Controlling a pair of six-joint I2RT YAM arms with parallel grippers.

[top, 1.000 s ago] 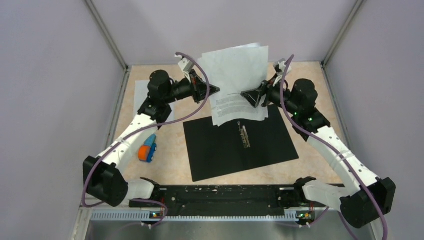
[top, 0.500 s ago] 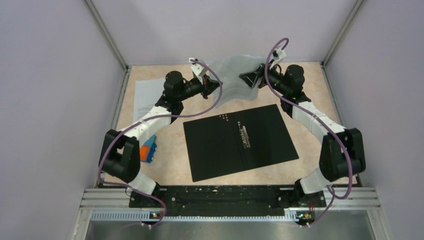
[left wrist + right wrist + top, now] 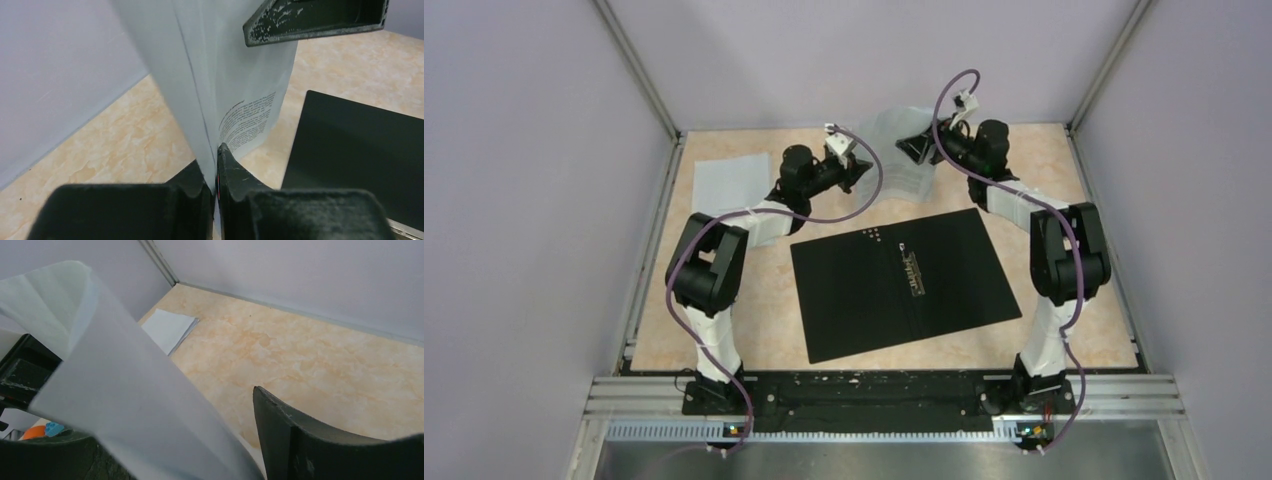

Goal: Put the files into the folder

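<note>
Both arms are hauling the files (image 3: 892, 170) rearward off the folder (image 3: 944, 290). The left gripper (image 3: 216, 150) is pinching them; the right gripper (image 3: 912, 152) is gaping, likely needing a regrip before lowering.

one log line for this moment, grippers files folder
phase: files held up beyond folder | left gripper: shut on files | right gripper: open, sheets between jaws | folder: open flat, no sheets inside
</note>
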